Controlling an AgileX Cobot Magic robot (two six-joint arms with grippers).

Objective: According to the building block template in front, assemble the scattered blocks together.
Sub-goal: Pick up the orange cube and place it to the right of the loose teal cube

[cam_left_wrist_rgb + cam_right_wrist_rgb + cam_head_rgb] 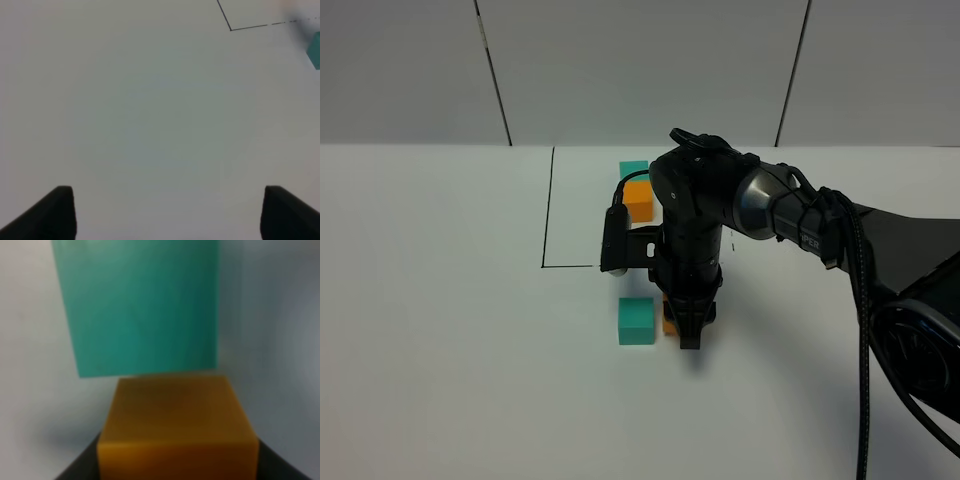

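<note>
The template, a small teal cube (633, 170) joined to an orange cube (639, 200), sits at the back inside a thin black-line rectangle (547, 210). The loose teal cube (636, 321) rests on the table in front of the rectangle. The loose orange cube (669, 322) is just to its right, mostly hidden by my right gripper (688, 330). The right wrist view shows the orange cube (177, 430) held between the dark fingers (75, 467), with the teal cube (137, 310) right behind it, slightly skewed. I cannot tell whether the two touch. My left gripper (167, 215) is open over bare table.
The right arm (790, 210) reaches in from the right across the rectangle's right part. The left wrist view shows a corner of the black line (230, 29) and an edge of the teal cube (315, 50). A white wall stands behind the table.
</note>
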